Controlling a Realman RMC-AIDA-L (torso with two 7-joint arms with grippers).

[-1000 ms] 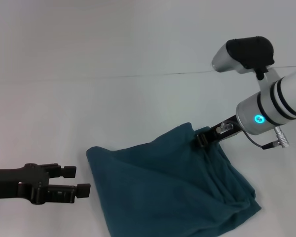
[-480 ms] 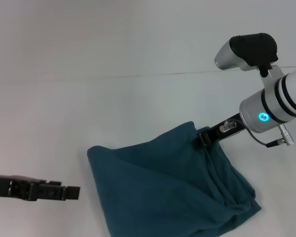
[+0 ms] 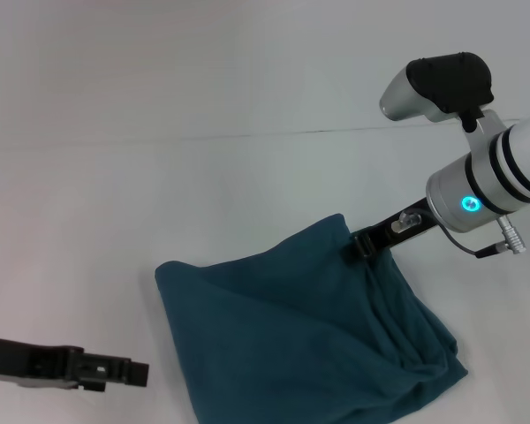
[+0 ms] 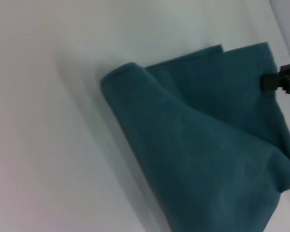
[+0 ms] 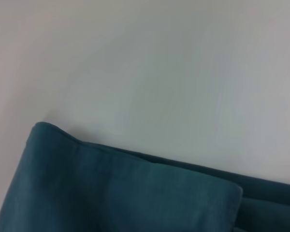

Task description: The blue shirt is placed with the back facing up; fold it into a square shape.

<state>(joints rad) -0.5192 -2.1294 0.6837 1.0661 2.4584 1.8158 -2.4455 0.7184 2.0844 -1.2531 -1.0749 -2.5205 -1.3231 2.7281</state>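
Note:
The blue shirt (image 3: pixel 309 340) lies folded into a rough, thick bundle at the near middle-right of the white table (image 3: pixel 159 177). Its plain side faces up, with loose layers bunched along its right edge. My right gripper (image 3: pixel 362 246) sits at the bundle's far right corner, shut on the fabric edge there. The left wrist view shows that same gripper (image 4: pixel 282 82) as a black tip against the shirt (image 4: pixel 208 145). My left gripper (image 3: pixel 132 373) hangs low at the near left, apart from the shirt's left edge. In the right wrist view a rolled fold of the shirt (image 5: pixel 125 193) shows below bare table.
A thin seam line (image 3: pixel 247 135) crosses the table's far part. The right arm's silver forearm (image 3: pixel 486 190) with its lit blue ring reaches in from the right above the table.
My left gripper has moved lower, still apart from the shirt's left edge, and turned on its side. The right gripper has stayed at the shirt's corner and the shirt has not shifted.

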